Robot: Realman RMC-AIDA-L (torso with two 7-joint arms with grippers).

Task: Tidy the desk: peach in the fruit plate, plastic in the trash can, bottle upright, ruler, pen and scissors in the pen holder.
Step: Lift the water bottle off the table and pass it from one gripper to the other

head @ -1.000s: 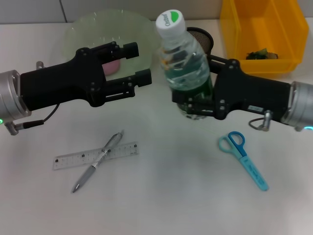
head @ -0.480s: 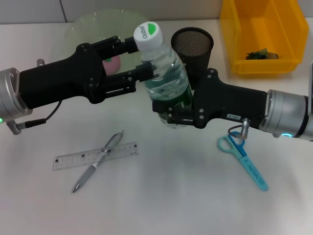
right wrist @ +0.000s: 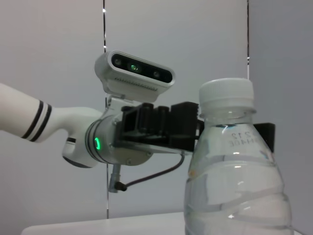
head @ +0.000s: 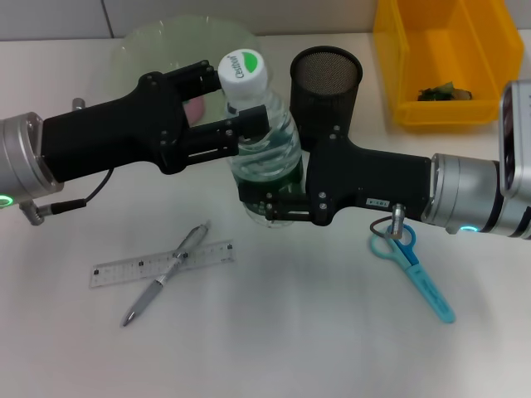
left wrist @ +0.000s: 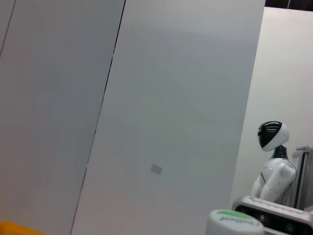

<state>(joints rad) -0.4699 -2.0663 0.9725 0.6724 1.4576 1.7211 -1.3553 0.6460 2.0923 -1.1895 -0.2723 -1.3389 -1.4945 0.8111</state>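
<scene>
Jaws of the right gripper (head: pixel 270 201) are clamped on the lower body of the water bottle (head: pixel 259 149), which is held in the air nearly upright, slightly tilted, above mid-worktop toward the rear edge. Jaws of the left gripper (head: pixel 234 98) are spread, one finger on each side of the bottle neck just below the white cap (head: pixel 243 70); contact with the neck cannot be determined. The right wrist view shows the bottle close up with the left gripper behind its neck.

Behind the left gripper, the fruit plate (head: pixel 153 46) lies at the rear edge of the worktop (head: pixel 290 332) with the pink peach (head: pixel 196 108) on it, mostly hidden by the arm. The black mesh pen holder (head: pixel 326 83) stands just beside the bottle, toward the rear right. The yellow trash can (head: pixel 448 58) occupies the rear right corner, with dark plastic (head: pixel 438 93) inside.

Toward the front left, the pen (head: pixel 166 272) lies across the clear ruler (head: pixel 163 263). The blue scissors (head: pixel 412 269) lie flat at the right, partly under the right arm
</scene>
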